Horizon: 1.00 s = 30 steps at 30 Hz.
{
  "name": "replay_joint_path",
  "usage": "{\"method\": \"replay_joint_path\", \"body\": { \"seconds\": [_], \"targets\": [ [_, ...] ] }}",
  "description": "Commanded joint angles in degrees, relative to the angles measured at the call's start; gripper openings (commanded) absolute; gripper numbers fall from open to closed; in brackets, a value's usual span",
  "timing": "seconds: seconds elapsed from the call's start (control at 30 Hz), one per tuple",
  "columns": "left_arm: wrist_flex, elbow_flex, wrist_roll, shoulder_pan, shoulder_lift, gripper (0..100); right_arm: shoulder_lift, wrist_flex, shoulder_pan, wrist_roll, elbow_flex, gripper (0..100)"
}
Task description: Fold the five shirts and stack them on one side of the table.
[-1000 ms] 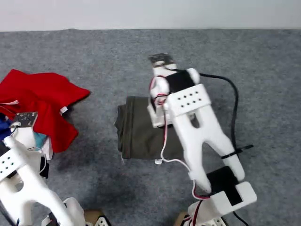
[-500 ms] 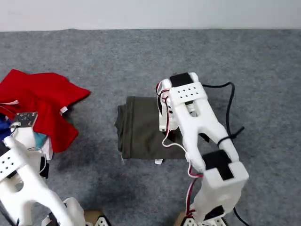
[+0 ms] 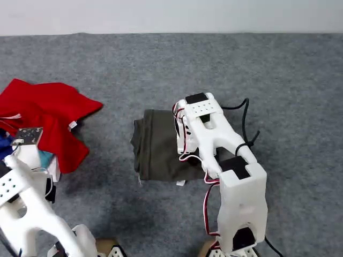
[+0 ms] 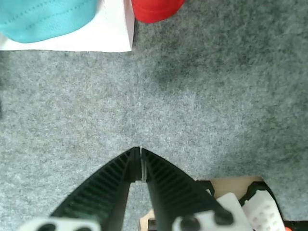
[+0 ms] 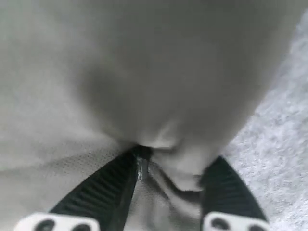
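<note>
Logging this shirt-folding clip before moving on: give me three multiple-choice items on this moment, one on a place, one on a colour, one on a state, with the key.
1. Where does the dark folded shirt lie?
A) on top of a red pile
B) near the middle of the table
C) at the far edge

2. What colour is the crumpled shirt at the table's left side?
A) yellow
B) red
C) white

3. How is the left gripper?
A) wide open
B) shut on a shirt
C) shut, holding nothing

Key: 1 B, the high view shows it lying mid-table; 2 B, it is plainly red in the high view; 3 C, the left wrist view shows it closed over the bare grey surface.
</note>
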Motion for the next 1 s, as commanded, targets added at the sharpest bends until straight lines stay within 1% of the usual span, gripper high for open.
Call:
{"method": "replay_joint_path", "body": {
  "seconds": [0.0, 0.1, 0.17, 0.3, 0.43, 0.57, 0.7, 0.87, 0.97],
  "targets": [
    [-0.7, -0.2, 0.0, 0.4, -1.2, 0, 3.9, -0.9, -1.0, 1.5, 0.5, 8.9],
    [-0.8, -0.2, 0.0, 0.4, -1.2, 0, 5.8, -0.4, -0.6, 5.5, -1.4, 0.6],
    [-0.8, -0.2, 0.0, 0.4, -1.2, 0, 5.8, -0.1, 0.0, 7.0, -1.9, 1.8],
    [-0.8, -0.2, 0.0, 0.4, -1.2, 0, 3.8, 1.6, 2.0, 8.4, -3.6, 1.0],
    [-0.8, -0.2, 0.0, 0.4, -1.2, 0, -1.7, 4.4, 5.1, 14.5, -3.8, 1.0],
    [-0.8, -0.2, 0.0, 0.4, -1.2, 0, -9.3, 9.2, 11.1, 27.9, -3.7, 1.0],
    [-0.8, -0.2, 0.0, 0.4, -1.2, 0, -14.9, 11.2, 19.5, 42.2, -3.7, 1.0],
    [-0.8, -0.2, 0.0, 0.4, -1.2, 0, -16.2, 7.5, 29.9, 64.6, -4.4, 1.0],
    [-0.8, -0.2, 0.0, 0.4, -1.2, 0, -16.2, 2.6, 34.4, 75.4, -4.4, 1.0]
  ]
}}
